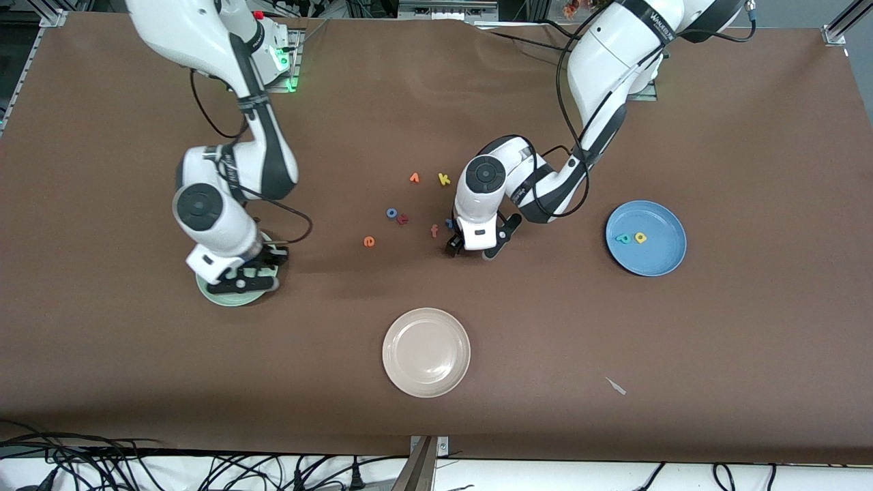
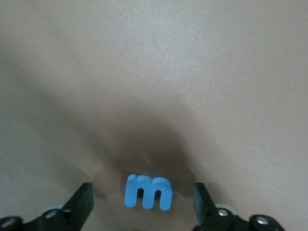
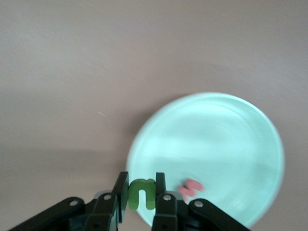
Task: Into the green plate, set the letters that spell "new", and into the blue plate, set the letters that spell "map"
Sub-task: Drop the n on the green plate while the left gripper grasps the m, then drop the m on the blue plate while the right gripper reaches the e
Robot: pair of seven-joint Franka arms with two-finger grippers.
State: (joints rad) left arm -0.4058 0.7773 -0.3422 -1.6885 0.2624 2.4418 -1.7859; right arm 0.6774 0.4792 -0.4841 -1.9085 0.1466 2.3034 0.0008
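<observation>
Left end effector (image 2: pixel 143 202) hangs low over the counter (image 1: pixel 614 102), fingers spread wide on either side of the blue "m" (image 2: pixel 148 191), which lies flat between them, not yet gripped. A good grasp means settling until the fingertips straddle the letter evenly, then closing squarely before carrying it to the blue plate (image 1: pixel 665 256). Right end effector (image 3: pixel 142 197) is over the green plate (image 3: pixel 231 134), clamped on the green "n" (image 3: pixel 142 193), with the pinkish "w" (image 3: pixel 190 188) already in the plate.

A robotics lab: two arms bolted to a brown-covered table (image 1: pixel 750 136), cables trailing.
</observation>
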